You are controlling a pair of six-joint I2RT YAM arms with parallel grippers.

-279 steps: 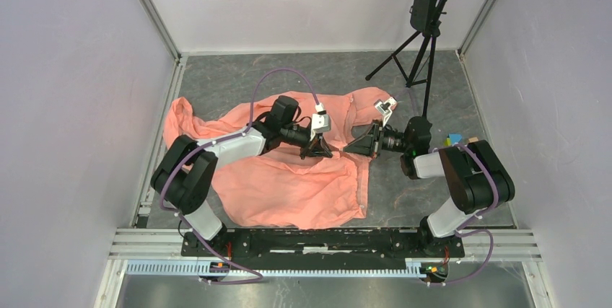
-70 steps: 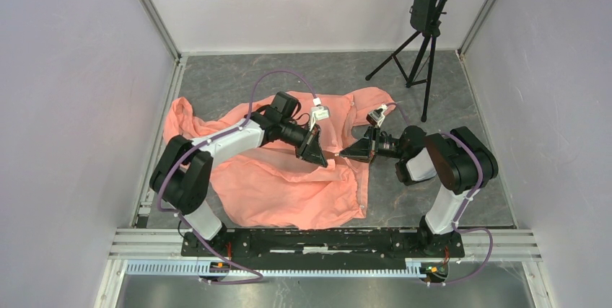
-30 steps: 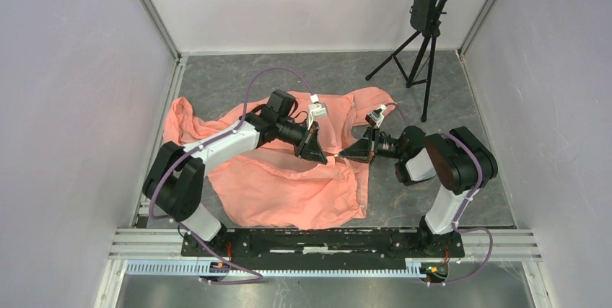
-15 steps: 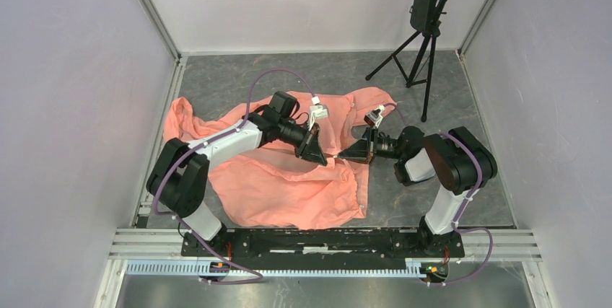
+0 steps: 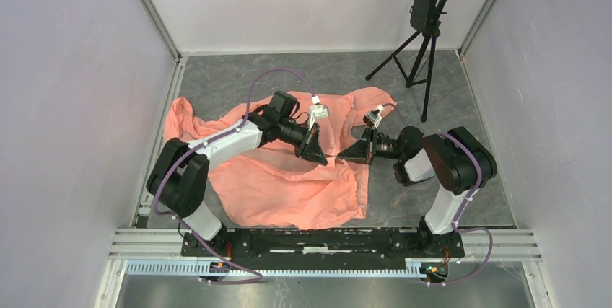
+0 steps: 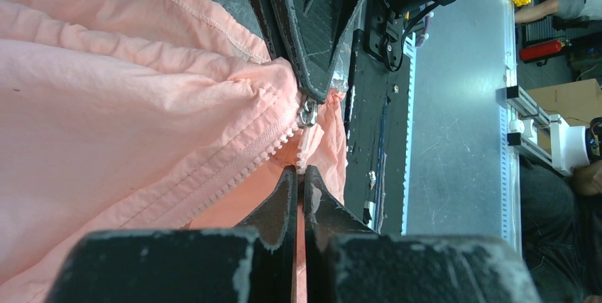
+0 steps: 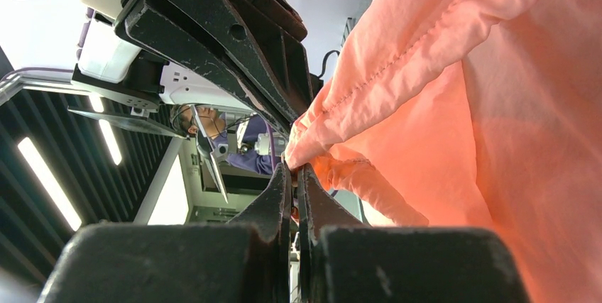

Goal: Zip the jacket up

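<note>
- Grips the jacket (image 5: 281,178) at its zipper with both: left claw (image 5: 326,155) clamped fully shut on the pale toothed strip (image 6: 270,154), right claw (image 5: 343,156) clamped shut on the zipper's slider pull, tip to tip.
- Lies spread on the table (image 5: 238,81), mostly behind and beside the left claw.
- Risks dragging thin fabric into the slider (image 6: 309,113), just ahead of the left claw, if pulled slack or skewed.
- May slip from so narrow a pinch under hard opposing pulls.
- Leaves hardly any room between claws; could knock tips.
- Stands well beyond the right claw, out of the way: tripod (image 5: 429,70).
</note>
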